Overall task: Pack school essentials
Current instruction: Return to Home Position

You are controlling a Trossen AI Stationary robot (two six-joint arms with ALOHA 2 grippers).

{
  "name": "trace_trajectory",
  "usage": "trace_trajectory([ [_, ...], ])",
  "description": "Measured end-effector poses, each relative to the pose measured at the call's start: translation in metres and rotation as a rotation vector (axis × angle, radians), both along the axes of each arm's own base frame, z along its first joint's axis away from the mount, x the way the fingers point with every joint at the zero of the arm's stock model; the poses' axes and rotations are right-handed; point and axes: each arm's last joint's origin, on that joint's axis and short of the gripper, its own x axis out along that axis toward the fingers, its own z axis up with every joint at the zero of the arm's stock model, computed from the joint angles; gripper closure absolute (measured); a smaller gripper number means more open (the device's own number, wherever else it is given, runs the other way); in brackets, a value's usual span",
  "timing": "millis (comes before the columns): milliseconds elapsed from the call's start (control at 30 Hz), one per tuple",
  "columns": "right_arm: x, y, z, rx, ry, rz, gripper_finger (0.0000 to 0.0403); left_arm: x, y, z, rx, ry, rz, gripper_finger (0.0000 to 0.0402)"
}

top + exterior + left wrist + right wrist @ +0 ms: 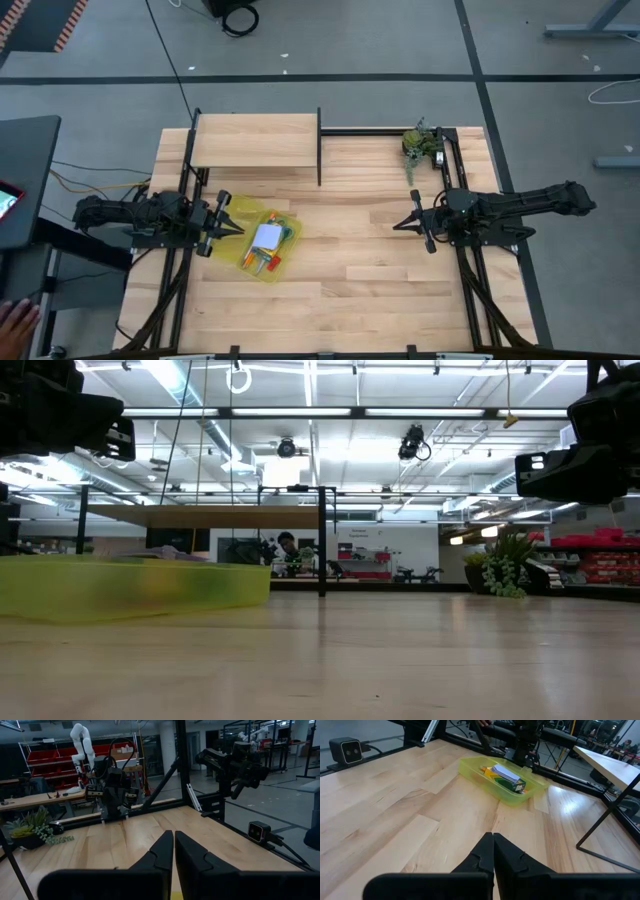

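Note:
A yellow translucent tray (247, 255) lies on the table's left half, also seen in the low view (130, 588) and the right wrist view (470, 767). Inside it lie a pale note pad (268, 236) (506, 771), a yellow-green crayon box (514, 782) and small orange pieces (263, 263). My left gripper (238, 229) (173, 840) is shut and hovers at the tray's left edge, raised above the table. My right gripper (397, 224) (493, 840) is shut too, well to the tray's right and pointing toward it. Scissors and eraser I cannot make out.
A raised wooden shelf (255, 140) on black posts (319, 146) stands at the far left. A green leafy clump (422, 142) (505, 570) sits at the far right corner. Bare wood lies between the tray and my right gripper. A person's hand (15, 320) shows off the table, near left.

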Motion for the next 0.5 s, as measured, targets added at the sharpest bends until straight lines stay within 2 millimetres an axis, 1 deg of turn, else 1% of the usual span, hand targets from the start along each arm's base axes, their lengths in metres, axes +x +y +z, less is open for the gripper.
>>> trace_trajectory([
  [300,0.0000,0.0000,0.0000,0.000,0.000,0.000,0.0393,0.0000,0.0000,0.0000,0.000,0.000,0.000,0.0366],
  [500,0.0000,0.0000,0.0000,0.000,0.000,0.000,0.0393,0.0000,0.0000,0.0000,0.000,0.000,0.000,0.0372],
])
